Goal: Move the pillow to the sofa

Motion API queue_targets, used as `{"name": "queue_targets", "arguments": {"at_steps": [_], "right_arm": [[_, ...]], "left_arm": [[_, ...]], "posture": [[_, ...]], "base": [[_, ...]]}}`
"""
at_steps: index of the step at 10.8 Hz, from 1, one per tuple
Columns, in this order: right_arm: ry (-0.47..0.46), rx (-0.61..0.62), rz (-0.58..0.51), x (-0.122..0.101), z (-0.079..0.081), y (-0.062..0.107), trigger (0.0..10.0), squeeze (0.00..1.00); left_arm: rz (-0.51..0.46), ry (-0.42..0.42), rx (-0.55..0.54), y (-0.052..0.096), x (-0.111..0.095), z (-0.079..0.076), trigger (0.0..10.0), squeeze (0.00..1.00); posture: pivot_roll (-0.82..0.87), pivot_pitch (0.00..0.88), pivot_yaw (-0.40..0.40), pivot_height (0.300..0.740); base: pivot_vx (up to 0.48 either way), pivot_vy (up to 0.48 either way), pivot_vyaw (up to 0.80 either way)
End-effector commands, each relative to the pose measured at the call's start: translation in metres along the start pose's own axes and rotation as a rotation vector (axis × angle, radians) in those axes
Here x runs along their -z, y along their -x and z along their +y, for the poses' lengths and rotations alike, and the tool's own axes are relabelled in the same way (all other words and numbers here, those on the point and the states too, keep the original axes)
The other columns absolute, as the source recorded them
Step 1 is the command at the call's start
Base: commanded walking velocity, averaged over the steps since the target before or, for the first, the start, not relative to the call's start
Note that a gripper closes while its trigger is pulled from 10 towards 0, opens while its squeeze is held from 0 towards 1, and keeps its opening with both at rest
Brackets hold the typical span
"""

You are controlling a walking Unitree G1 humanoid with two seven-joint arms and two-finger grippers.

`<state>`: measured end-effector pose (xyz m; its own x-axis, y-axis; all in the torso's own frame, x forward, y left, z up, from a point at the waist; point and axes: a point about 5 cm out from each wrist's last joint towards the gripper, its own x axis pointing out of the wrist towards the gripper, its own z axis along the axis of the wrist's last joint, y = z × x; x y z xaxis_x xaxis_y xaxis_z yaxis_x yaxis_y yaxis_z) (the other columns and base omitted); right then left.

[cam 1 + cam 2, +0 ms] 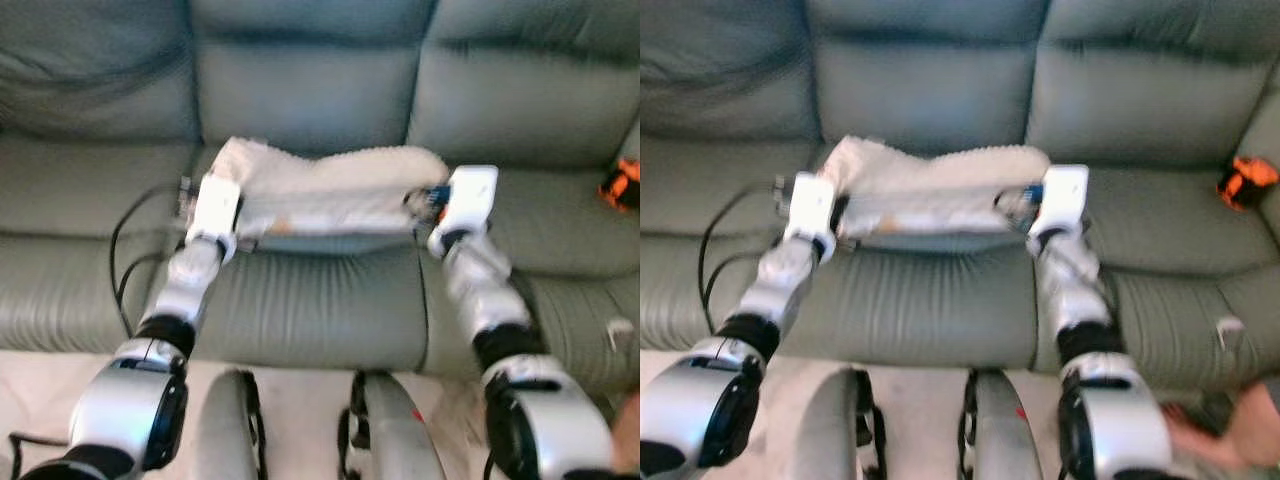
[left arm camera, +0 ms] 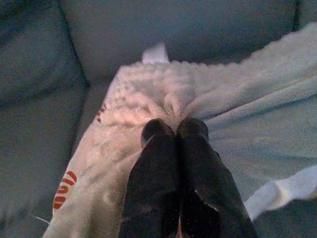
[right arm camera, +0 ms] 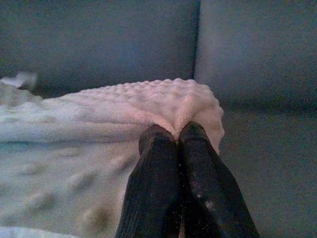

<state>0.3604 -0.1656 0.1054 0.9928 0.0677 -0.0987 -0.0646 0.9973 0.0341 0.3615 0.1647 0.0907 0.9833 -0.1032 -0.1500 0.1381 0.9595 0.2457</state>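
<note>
A cream, bumpy pillow [image 1: 325, 185] hangs stretched between my two arms, just above the middle seat of the grey-green sofa [image 1: 310, 300]. My left gripper [image 2: 174, 130] is shut on the pillow's left end [image 2: 148, 99], pinching a fold of its fabric. At the other end, my right gripper [image 3: 172, 133] is shut on the pillow's right corner [image 3: 183, 101]. The pillow sags a little in the middle and has small orange marks on its underside [image 2: 63, 188].
An orange and black object [image 1: 620, 183] lies on the right sofa seat. A black cable [image 1: 125, 265] loops over the left seat. A person's foot [image 1: 1230, 430] shows at the lower right. My legs [image 1: 300, 430] stand close before the sofa's front.
</note>
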Motion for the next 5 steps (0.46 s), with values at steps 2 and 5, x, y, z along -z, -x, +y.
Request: {"name": "queue_targets", "arguments": {"at_steps": [2,5], "right_arm": [[-0.083,-0.060,0.235,0.048,0.017,0.012,10.0,0.00],[-0.062,-0.072,0.311,0.063,0.019,0.017,10.0,0.00]], "left_arm": [[0.115,-0.026,-0.106,0.011,0.027,0.027,10.0,0.00],[0.170,-0.127,-0.169,0.023,0.045,0.039,10.0,0.00]], "posture": [[-0.07,0.295,-0.044,0.650],[-0.07,0.295,-0.049,0.650]], "base": [[0.000,0.000,0.00],[0.000,0.000,0.00]]}}
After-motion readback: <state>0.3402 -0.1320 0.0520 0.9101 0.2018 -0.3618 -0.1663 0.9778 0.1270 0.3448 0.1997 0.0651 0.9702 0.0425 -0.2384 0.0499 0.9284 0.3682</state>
